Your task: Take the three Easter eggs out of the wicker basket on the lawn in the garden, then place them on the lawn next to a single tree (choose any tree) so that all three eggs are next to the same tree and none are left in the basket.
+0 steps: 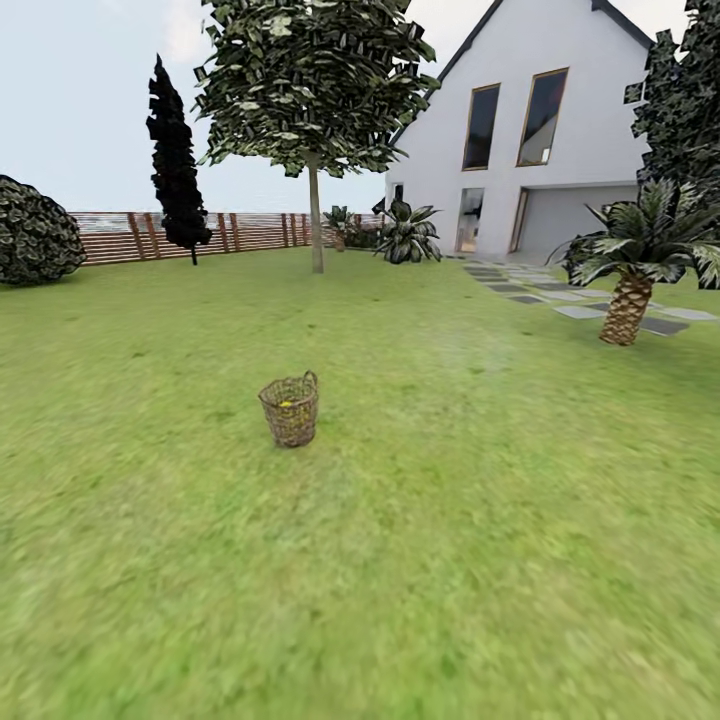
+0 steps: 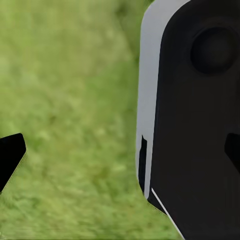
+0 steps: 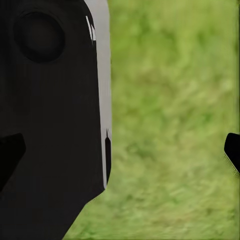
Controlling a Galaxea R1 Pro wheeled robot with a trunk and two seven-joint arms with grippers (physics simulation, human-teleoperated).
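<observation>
- Where the wrist cameras look down, blurred mottled green lawn [image 2: 70,100] is seen past a black-and-white robot part; black fingertips [image 2: 10,152] of the left gripper [image 2: 120,152] and of the right gripper [image 3: 120,150] sit at opposite edges, spread wide and holding nothing.
- Farther out in the head view, a rounded brown woven wicker basket [image 1: 291,410] with a loop handle stands upright on the grass, a speck of yellow [image 1: 287,403] inside.
- Beyond it, a tall tree with a thin straight trunk [image 1: 316,215] is seen.
- Behind stand a brown slatted fence [image 1: 120,236] and a white house [image 1: 560,140].
</observation>
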